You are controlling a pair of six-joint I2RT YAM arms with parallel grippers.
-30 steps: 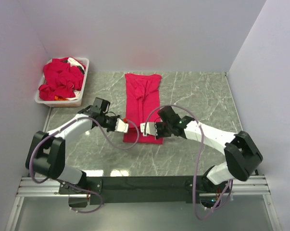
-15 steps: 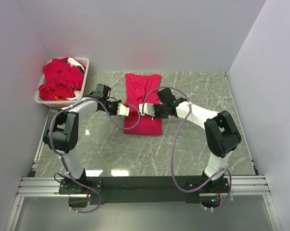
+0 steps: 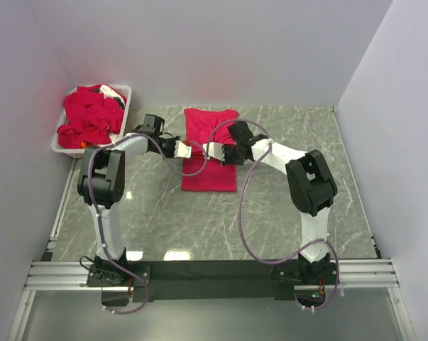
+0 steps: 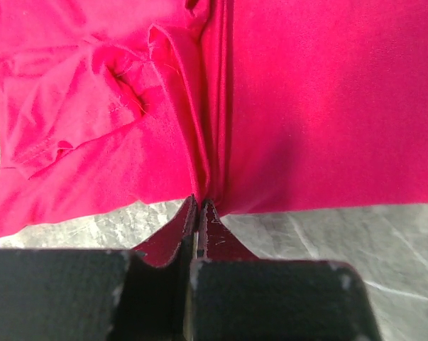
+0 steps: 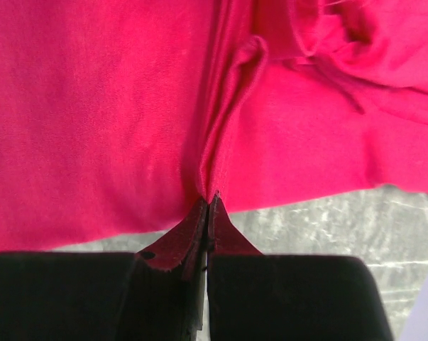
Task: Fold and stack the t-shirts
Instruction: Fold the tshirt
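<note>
Shirt [image 3: 209, 176] lies lengthwise in a narrow strip at the middle of the table [image 3: 292, 206]. The left gripper [image 3: 188, 150] and right gripper [image 3: 206, 150] sit close together over its middle, each clenched on a pinch of red edge that runs as a ridge away from the fingertips. A creased sleeve lies beyond. Other shirts [image 3: 91, 117] are heaped in the bin [image 3: 93, 151] at the far left, right beside the left arm.

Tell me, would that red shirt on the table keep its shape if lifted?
Probably not: the t-shirt gathers into soft creases where the left tool and right tool pinch its edge. It likely weighs little: the fabric looks thin and lies flat.
</note>
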